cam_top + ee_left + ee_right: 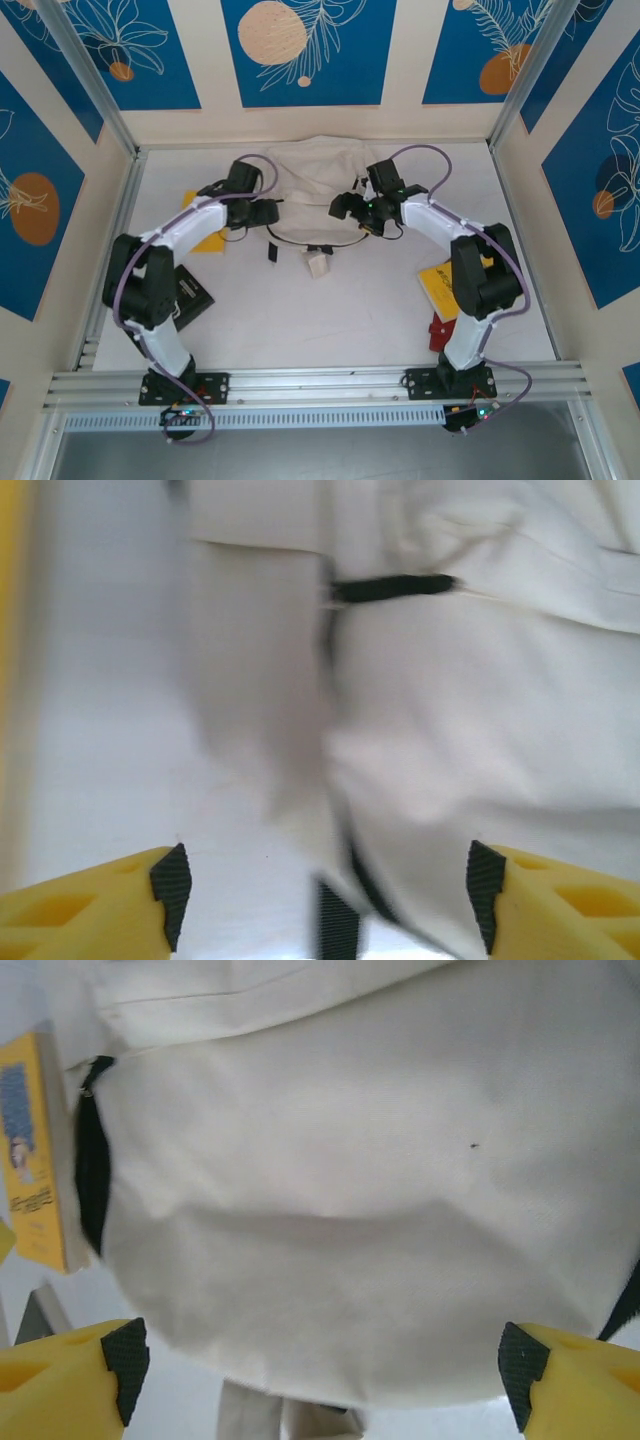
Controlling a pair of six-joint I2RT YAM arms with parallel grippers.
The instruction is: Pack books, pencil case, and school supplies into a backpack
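Before packing anything, note the things lying outside the bag at the near side: a black-covered book (190,292) flat beside the left arm, a yellow book (437,288) and a red pencil case partly under the right arm, and a second yellow book (208,240) tucked under the left forearm. Further in, find the left gripper (265,212) and the right gripper (345,208) facing each other over the near edge of the backpack (315,170), both with jaws spread wide and clasping nothing. Confirm this on the wrist views: left gripper (328,900) with pads apart above loose cream fabric and a dark strap (395,585), right gripper (323,1380) likewise parted over a smooth bulge of the bag. Beyond them, see the backpack lying slumped at the far middle of the table; cannot tell whether zipped or merely folded shut. Looks like the opening step, with no book loaded yet. Probably calls next for closing on a zipper pull or flap edge, pinching the thin fabric cleanly without bunching it, then parting the mouth wide enough for a flat book.
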